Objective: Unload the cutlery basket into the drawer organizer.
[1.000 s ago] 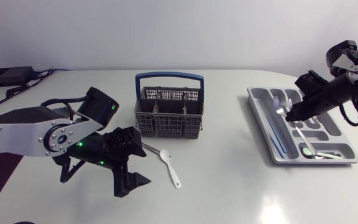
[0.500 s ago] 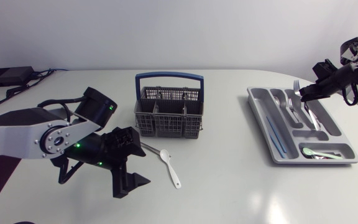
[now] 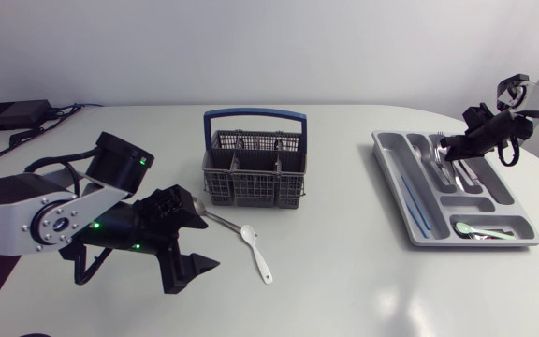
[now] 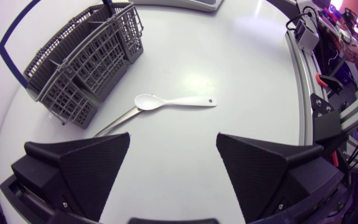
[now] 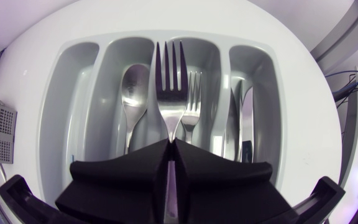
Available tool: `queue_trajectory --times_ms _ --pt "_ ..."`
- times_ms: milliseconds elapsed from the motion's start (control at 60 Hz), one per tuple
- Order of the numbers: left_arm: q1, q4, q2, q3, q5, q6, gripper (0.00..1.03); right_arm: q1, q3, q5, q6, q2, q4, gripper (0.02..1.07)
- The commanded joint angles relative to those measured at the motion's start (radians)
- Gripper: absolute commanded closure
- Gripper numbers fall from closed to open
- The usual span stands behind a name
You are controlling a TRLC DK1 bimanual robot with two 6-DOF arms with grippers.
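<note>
– Cutlery basket (image 3: 254, 168) sits in the middle of the worktop (image 3: 344, 281). What about the left gripper (image 3: 199, 239)?
– Fingers spread wide with nothing in them, low over the worktop. A white spoon (image 4: 174, 101) and a metal handle (image 4: 118, 121) lie just ahead, beside the basket.
– Over to the right gripper (image 5: 171, 146)!
– Fingers clenched on a fork (image 5: 169, 74), tines pointing ahead, above the drawer organizer (image 5: 61, 87), where a spoon (image 5: 132, 87), a smaller fork (image 5: 192, 99) and knives (image 5: 244, 124) lie.

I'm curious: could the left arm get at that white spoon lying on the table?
Probably yes: the white spoon lies just ahead of the open left end effector, with nothing between them.
</note>
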Motion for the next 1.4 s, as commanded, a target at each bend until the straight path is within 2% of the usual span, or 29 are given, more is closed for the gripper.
queue_trajectory --times_ms 0,100,183,200,267,383,433,600,833,1050,1100,1267,1383 --pt "0.012 0.002 -0.022 -0.038 -0.004 -0.017 0.06 -0.004 0.025 0.013 0.026 0.034 -0.002 1.01" --pt "0.012 0.002 -0.039 -0.056 -0.004 -0.018 0.06 -0.01 0.016 0.036 0.026 0.046 -0.002 1.0" --pt "0.016 0.002 -0.048 -0.061 -0.004 -0.018 0.06 -0.013 -0.001 0.039 0.026 0.04 0.007 0.86" --pt "0.019 0.002 -0.052 -0.062 -0.004 -0.018 0.06 -0.015 -0.013 0.041 0.026 0.031 0.013 0.8" --pt "0.028 0.002 -0.06 -0.062 -0.004 -0.021 0.06 -0.015 -0.048 0.044 0.023 0.002 0.03 0.71" --pt "0.042 0.002 -0.078 -0.062 -0.004 -0.027 0.06 -0.005 -0.154 0.061 0.008 -0.092 0.085 0.58" --pt "0.045 0.002 -0.083 -0.062 -0.004 -0.031 0.06 0.004 -0.191 0.061 0.0 -0.129 0.091 0.56" --pt "0.054 0.002 -0.085 -0.057 -0.004 -0.041 0.06 0.094 -0.409 0.056 -0.02 -0.343 0.12 0.56" --pt "0.095 0.032 -0.078 -0.047 -0.004 -0.083 0.06 0.347 -0.665 0.049 0.015 -0.617 0.096 0.56" --pt "0.18 0.047 -0.058 -0.019 -0.005 -0.135 0.06 0.622 -0.731 0.05 0.157 -0.684 0.001 0.56" --pt "0.197 0.047 -0.054 -0.011 -0.005 -0.149 0.06 0.699 -0.74 0.064 0.235 -0.695 -0.007 0.56" --pt "0.216 0.047 -0.017 0.01 -0.01 -0.189 0.06 0.892 -0.74 0.121 0.328 -0.682 -0.044 0.56" --pt "0.216 0.045 0.035 0.045 -0.024 -0.258 0.06 0.962 -0.728 0.135 0.396 -0.62 -0.044 0.57"
